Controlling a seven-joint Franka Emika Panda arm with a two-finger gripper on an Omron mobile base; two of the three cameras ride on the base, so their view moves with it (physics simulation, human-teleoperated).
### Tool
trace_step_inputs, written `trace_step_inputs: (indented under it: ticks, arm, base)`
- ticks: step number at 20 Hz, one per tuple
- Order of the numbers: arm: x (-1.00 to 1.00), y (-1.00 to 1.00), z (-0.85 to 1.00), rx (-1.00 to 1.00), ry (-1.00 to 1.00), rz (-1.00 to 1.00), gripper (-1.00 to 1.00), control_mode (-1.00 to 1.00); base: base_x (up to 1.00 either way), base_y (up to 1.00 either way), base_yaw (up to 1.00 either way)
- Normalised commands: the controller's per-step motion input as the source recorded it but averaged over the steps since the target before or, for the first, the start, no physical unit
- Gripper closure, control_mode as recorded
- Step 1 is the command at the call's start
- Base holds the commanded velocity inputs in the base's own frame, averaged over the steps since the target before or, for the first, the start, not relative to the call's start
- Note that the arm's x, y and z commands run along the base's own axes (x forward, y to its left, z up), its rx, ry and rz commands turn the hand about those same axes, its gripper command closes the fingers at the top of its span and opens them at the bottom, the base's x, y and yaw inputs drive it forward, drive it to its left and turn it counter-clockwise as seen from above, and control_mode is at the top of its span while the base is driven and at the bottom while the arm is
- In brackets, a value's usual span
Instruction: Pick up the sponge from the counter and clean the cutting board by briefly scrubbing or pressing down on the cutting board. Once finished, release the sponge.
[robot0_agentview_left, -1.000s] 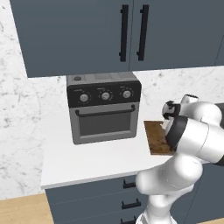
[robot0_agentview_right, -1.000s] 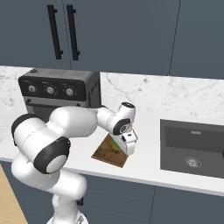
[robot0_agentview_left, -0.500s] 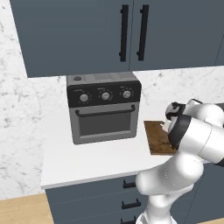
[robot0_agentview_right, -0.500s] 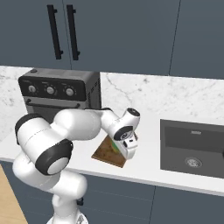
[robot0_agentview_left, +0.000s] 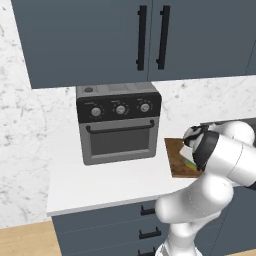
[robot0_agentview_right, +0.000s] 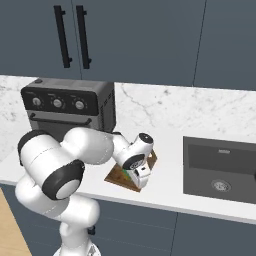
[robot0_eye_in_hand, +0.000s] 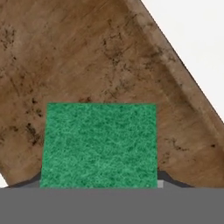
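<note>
The brown wooden cutting board (robot0_eye_in_hand: 87, 52) lies on the white counter (robot0_eye_in_hand: 192, 35), and the green sponge (robot0_eye_in_hand: 100, 144) sits square between my fingers just above or on it; contact cannot be told. In the right base view my gripper (robot0_agentview_right: 139, 180) points down over the front right part of the cutting board (robot0_agentview_right: 119, 175), shut on the sponge (robot0_agentview_right: 133, 176), of which a green sliver shows. In the left base view the cutting board (robot0_agentview_left: 176, 156) lies right of the oven, half hidden by my arm, with a bit of the sponge (robot0_agentview_left: 190, 164) at the wrist.
A grey toaster oven (robot0_agentview_left: 118, 127) stands on the counter (robot0_agentview_left: 100, 185) just left of the board. A dark sink basin (robot0_agentview_right: 220, 167) is sunk into the worktop to the right. Dark cabinets (robot0_agentview_left: 150, 35) hang above. The counter's front edge runs close to the board.
My hand has come down and slightly toward the counter's front edge, carrying the sponge lower over the cutting board. The board and oven have stayed put.
</note>
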Motion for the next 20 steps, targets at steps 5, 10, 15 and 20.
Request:
trace_step_inputs:
  ticks: [5, 10, 15, 20]
  arm:
    - [0.09, 0.26, -0.77, -0.02, -0.01, 0.00, 1.00, -1.00]
    - [0.09, 0.21, -0.95, -0.07, 0.00, 0.00, 1.00, -1.00]
    - [-0.31, 0.04, 0.12, 0.00, -0.01, 0.00, 1.00, -1.00]
    - [-0.65, -0.01, 0.74, 0.03, -0.09, 0.00, 1.00, -1.00]
  base:
    - [0.00, 0.00, 0.00]
    - [0.00, 0.00, 0.00]
    - [0.00, 0.00, 0.00]
    - [0.00, 0.00, 0.00]
